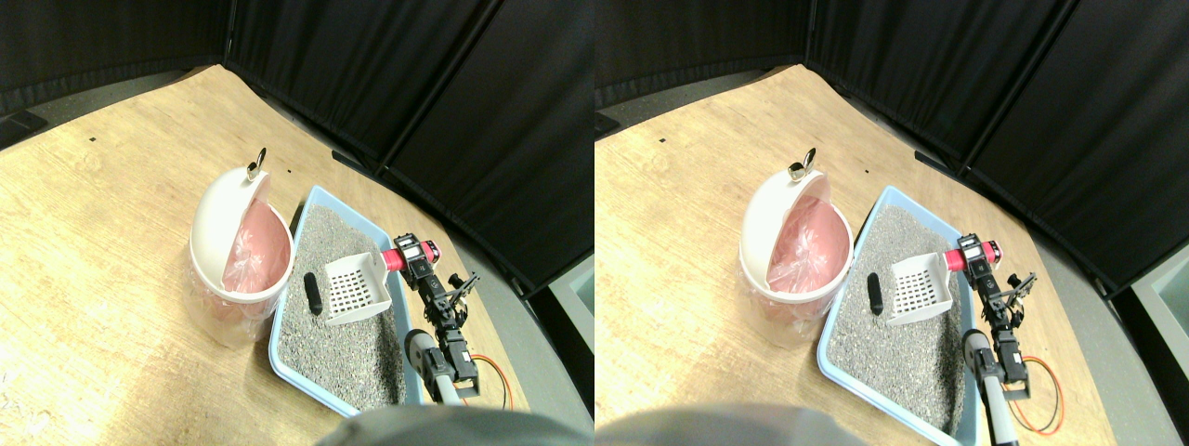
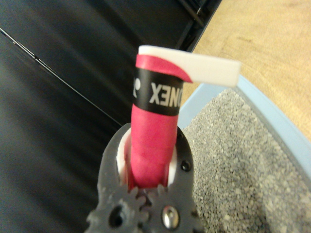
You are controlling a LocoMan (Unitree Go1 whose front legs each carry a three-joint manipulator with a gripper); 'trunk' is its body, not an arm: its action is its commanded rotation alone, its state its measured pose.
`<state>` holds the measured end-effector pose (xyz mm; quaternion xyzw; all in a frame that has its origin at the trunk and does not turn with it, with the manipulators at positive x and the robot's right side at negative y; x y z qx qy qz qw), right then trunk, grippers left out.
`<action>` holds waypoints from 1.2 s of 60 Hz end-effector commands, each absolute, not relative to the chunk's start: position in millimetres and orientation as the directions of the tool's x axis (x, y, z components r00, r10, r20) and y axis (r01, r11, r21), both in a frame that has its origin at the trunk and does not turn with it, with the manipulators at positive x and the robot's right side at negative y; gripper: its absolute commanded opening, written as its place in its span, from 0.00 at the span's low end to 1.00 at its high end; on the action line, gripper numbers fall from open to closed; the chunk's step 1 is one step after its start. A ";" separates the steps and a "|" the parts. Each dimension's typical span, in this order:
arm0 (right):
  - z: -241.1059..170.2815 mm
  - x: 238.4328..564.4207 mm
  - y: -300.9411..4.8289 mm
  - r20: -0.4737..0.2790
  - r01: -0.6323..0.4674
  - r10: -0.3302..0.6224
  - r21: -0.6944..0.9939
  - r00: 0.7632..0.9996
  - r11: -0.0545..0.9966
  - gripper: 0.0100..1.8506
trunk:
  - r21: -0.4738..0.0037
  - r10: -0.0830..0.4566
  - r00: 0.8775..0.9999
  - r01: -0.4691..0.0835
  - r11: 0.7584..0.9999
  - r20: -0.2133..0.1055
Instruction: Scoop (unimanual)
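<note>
Off to my gripper's far left sits the lined bin (image 1: 240, 243), then the dark lump (image 1: 313, 293) on the litter, just ahead of my scoop (image 1: 358, 286). My right gripper (image 1: 411, 258) is clamped on its pink-wrapped handle (image 2: 154, 141). The scoop looks light, stiff plastic; that grippy wrap is the right hold.

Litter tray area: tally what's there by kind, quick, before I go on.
Tray of grey litter: 1
White slotted scoop, red handle in the right gripper: 1
Dark lump on the litter: 1
White bin, pink liner: 1
Total: 4
</note>
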<state>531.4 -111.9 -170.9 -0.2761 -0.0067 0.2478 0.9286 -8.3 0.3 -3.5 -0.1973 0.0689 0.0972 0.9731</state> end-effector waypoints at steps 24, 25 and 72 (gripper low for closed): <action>-203.6 507.2 -72.2 -0.258 -0.635 0.583 -0.393 0.770 0.665 0.03 | -0.369 0.187 0.955 -0.264 0.891 -0.231; -203.1 507.4 -72.6 -0.260 -0.632 0.579 -0.394 0.773 0.667 0.03 | -0.369 0.187 0.955 -0.263 0.892 -0.229; -167.2 525.4 -167.3 0.009 -0.226 0.227 -0.066 0.974 0.972 0.03 | -0.317 0.129 0.980 -0.172 0.933 -0.154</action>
